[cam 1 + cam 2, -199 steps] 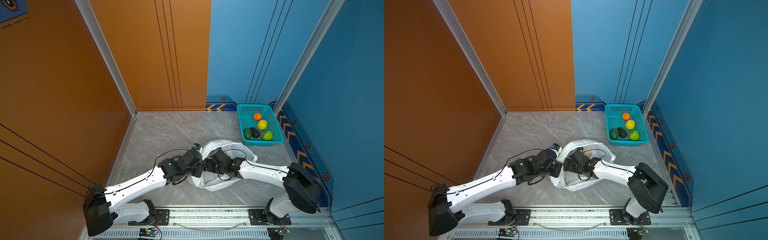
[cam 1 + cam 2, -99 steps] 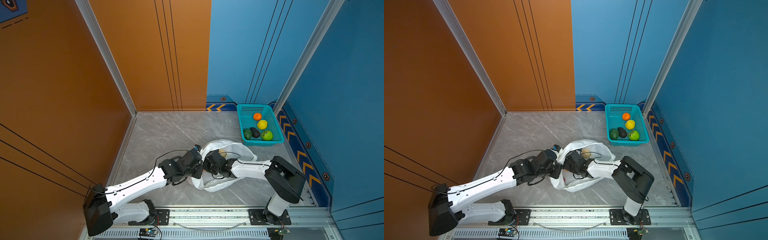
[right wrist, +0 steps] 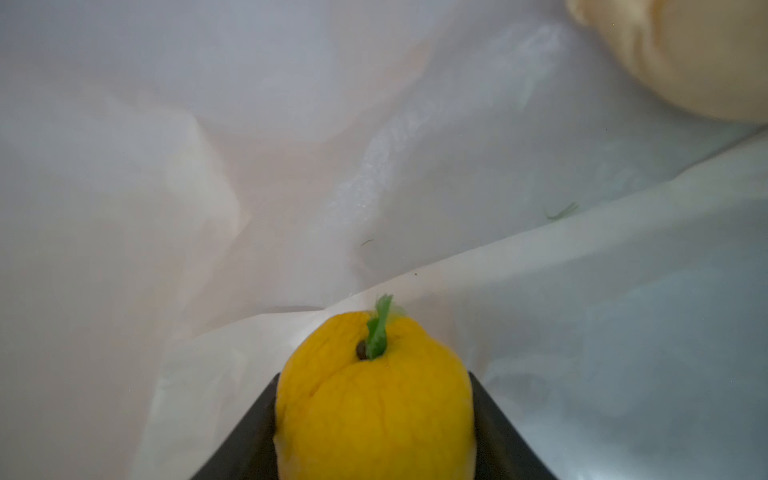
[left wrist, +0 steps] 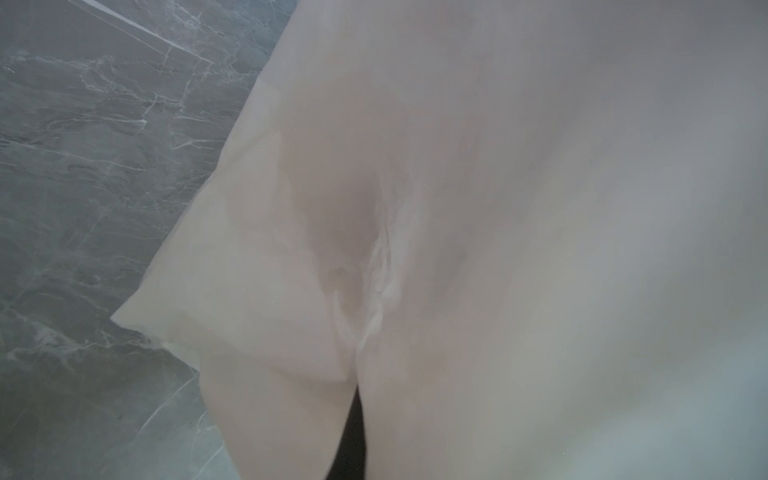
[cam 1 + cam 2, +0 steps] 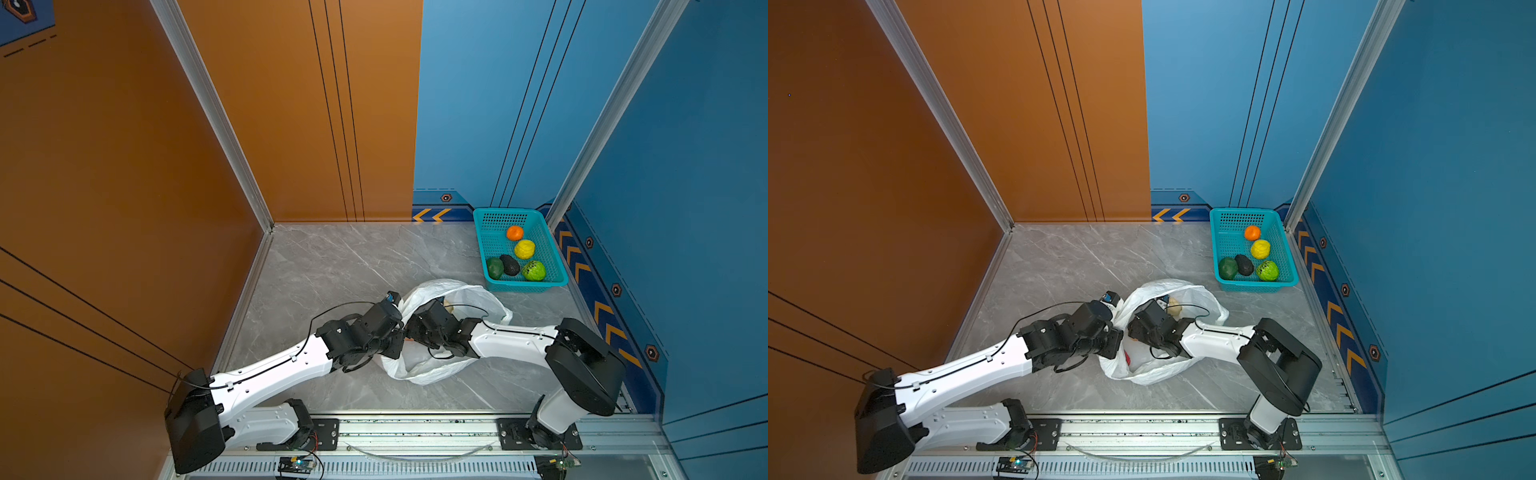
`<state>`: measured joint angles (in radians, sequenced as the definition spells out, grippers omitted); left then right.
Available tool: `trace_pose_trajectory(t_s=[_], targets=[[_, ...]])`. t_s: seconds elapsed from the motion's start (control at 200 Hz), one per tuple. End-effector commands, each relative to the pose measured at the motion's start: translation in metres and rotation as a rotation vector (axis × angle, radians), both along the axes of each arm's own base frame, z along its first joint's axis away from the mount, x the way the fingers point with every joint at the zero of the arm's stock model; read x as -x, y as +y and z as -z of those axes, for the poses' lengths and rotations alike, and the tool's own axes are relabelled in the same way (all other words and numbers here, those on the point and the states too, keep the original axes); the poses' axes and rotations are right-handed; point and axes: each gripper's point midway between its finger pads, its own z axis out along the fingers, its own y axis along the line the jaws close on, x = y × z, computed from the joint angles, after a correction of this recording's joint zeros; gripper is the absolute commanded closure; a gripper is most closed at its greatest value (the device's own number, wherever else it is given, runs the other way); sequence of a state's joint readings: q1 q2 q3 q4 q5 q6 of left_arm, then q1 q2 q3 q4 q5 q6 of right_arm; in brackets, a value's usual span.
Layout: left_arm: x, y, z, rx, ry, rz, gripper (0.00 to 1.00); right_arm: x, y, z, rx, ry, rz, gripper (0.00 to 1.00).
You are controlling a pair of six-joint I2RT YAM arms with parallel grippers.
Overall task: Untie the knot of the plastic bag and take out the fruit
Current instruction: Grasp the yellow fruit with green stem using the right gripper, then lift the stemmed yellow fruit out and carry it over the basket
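Changed: right gripper (image 3: 374, 376) narrowed onto yellow fruit (image 3: 374, 411).
Left gripper (image 5: 392, 345): plastic bag (image 5: 419, 370) rim pinched, 9 o'clock.
Meaning: lift-out judged next.

Grey marbled tabletop (image 5: 332, 257) under white plastic bag (image 5: 424, 372) and teal basket (image 5: 525, 286).

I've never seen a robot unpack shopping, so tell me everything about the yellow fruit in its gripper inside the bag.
The yellow fruit is rounded, deep yellow shading to orange, with wrinkled, creased skin. A ragged green stem sticks out of a dark dimple at its end. It sits inside the white plastic bag, pinched by the right gripper, whose black fingers touch its two sides.
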<state>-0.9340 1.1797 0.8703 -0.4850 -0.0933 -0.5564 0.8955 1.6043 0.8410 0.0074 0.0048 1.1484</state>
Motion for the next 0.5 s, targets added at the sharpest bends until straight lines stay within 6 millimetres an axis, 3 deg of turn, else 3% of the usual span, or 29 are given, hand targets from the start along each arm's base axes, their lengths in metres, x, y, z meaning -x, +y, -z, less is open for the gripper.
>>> trace_pose_trajectory(t_s=[0.0, 0.28, 0.496], targets=[[-0.005, 0.007, -0.006, -0.002, -0.033, -0.02, 1.0, 0.011, -0.017, -0.009, 0.081, 0.001, -0.028, 0.48], [-0.014, 0.009, -0.014, 0.001, -0.06, -0.058, 1.0, 0.049, -0.037, -0.034, 0.184, 0.006, -0.145, 0.48], [-0.017, 0.006, -0.012, -0.006, -0.052, -0.061, 1.0, 0.065, -0.045, -0.08, 0.218, -0.089, -0.211, 0.48]])
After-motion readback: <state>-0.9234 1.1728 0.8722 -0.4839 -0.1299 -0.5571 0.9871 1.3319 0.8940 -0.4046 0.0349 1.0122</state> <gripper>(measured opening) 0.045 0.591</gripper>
